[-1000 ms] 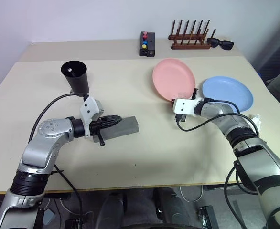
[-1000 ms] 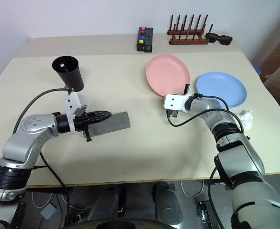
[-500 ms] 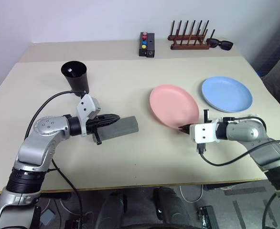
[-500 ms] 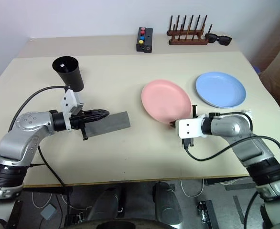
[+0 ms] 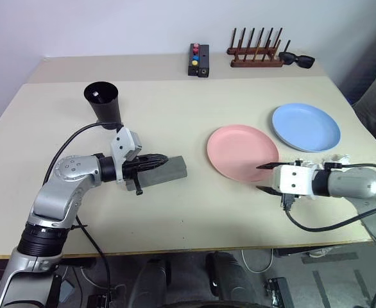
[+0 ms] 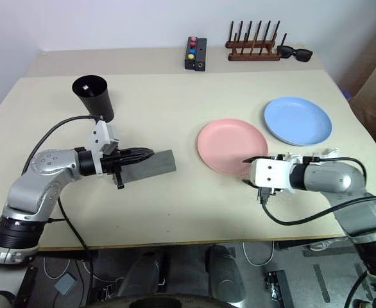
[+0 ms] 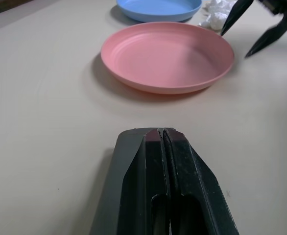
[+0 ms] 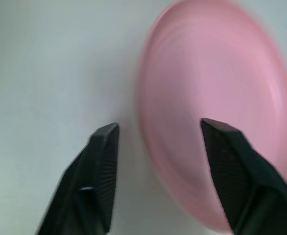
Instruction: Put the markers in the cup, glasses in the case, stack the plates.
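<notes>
The pink plate (image 5: 242,153) lies flat on the table, apart from the light blue plate (image 5: 305,127) behind it to the right. My right gripper (image 5: 260,178) is open at the pink plate's near right rim, one finger (image 8: 227,161) over the plate and the other beside it. My left gripper (image 5: 156,160) is shut, its fingers held above the closed grey case (image 5: 173,170). The black cup (image 5: 102,102) stands upright behind my left arm. The markers are hidden.
A wooden peg rack (image 5: 255,54), black sunglasses (image 5: 297,59) and a small black box with coloured buttons (image 5: 197,59) line the far edge. Crumpled white paper (image 5: 332,160) lies by my right wrist.
My right gripper carried the tilted pink plate from beside the blue plate toward the front, set it down flat and opened off it. The left gripper has stayed above the case.
</notes>
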